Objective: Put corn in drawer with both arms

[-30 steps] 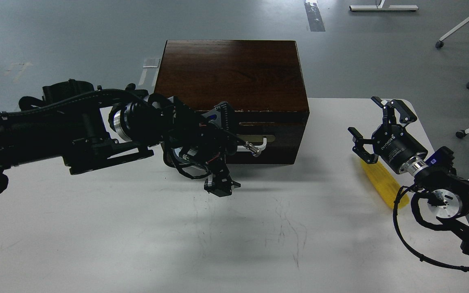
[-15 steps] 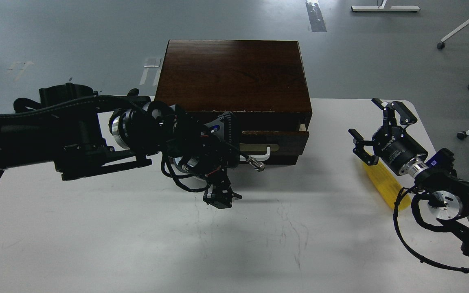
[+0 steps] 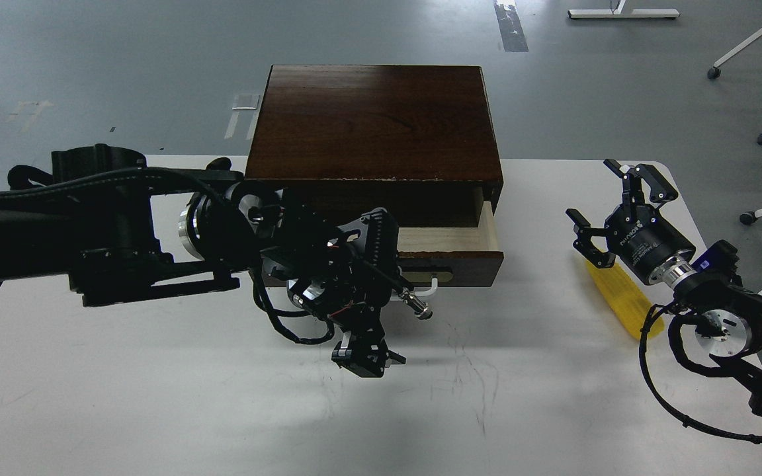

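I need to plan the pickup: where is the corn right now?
In the head view the corn lies on the white table at the right, below the open right claw, right of the drawer.

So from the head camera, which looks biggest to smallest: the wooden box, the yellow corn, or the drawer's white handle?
1. Wooden box, by far the largest.
2. Corn, though the right gripper hides part of it.
3. White handle, smallest; only a bit shows.

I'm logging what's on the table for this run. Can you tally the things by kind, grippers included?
Corn: 1
Wooden box with drawer: 1
Grippers: 2, left and right
Total: 4
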You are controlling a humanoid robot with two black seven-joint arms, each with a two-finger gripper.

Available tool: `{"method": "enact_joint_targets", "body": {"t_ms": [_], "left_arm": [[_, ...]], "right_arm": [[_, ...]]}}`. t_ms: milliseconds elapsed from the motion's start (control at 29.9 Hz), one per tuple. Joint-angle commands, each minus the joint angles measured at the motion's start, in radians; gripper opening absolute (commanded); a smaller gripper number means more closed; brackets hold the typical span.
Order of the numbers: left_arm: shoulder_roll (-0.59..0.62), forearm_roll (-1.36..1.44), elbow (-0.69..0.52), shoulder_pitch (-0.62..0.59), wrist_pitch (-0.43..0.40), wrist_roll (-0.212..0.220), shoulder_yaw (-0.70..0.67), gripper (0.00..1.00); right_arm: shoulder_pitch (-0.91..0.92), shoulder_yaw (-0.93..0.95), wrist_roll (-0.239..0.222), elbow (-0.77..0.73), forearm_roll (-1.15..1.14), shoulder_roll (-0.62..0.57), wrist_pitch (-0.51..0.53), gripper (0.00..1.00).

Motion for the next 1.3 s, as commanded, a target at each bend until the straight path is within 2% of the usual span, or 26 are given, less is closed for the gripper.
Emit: {"method": "enact_joint_targets", "body": {"t_ms": [0, 468, 702, 802, 869, 902, 1002, 1069, 1103, 1270], "left_arm": [[-0.001, 0.0, 0.009, -0.003, 0.0, 0.0, 0.0, 0.98], [0.005, 0.0, 0.014, -0.047, 0.0, 0.0, -0.003, 0.98], [0.043, 0.0, -0.024, -0.096, 0.0, 0.0, -0.019, 0.98], [0.081, -0.147, -0.03, -0.143, 0.0, 0.0, -0.043, 0.98], [0.132, -0.347, -0.029, -0.189, 0.0, 0.0, -0.086, 0.98], [0.132, -0.349, -0.029, -0.19, 0.0, 0.0, -0.086, 0.98], [0.184, -0.662, -0.011, -0.197, 0.0, 0.0, -0.179, 0.98], [0.218, -0.918, 0.034, -0.171, 0.0, 0.0, -0.227, 0.98], [0.218, -0.919, 0.034, -0.171, 0.0, 0.0, -0.227, 0.98], [0.261, -1.463, 0.167, -0.059, 0.0, 0.0, -0.262, 0.98]], "right_arm": [[-0.001, 0.0, 0.0, 0.0, 0.0, 0.002, 0.0, 1.0], [-0.001, 0.0, 0.0, 0.0, 0.0, 0.0, 0.0, 1.0], [-0.003, 0.0, 0.0, 0.0, 0.0, -0.006, 0.0, 1.0], [-0.003, 0.001, 0.0, 0.002, 0.0, -0.009, 0.001, 1.0], [-0.003, 0.001, 0.0, 0.0, 0.0, -0.011, 0.002, 1.0], [-0.003, 0.001, 0.0, 0.0, 0.0, -0.011, 0.002, 1.0], [-0.003, 0.001, 0.0, 0.0, 0.0, -0.011, 0.002, 1.0], [-0.003, 0.001, 0.0, 0.0, 0.0, -0.003, 0.0, 1.0], [-0.003, 0.001, 0.0, 0.0, 0.0, -0.003, 0.0, 1.0], [-0.003, 0.001, 0.0, 0.0, 0.0, -0.001, 0.0, 1.0]]}}
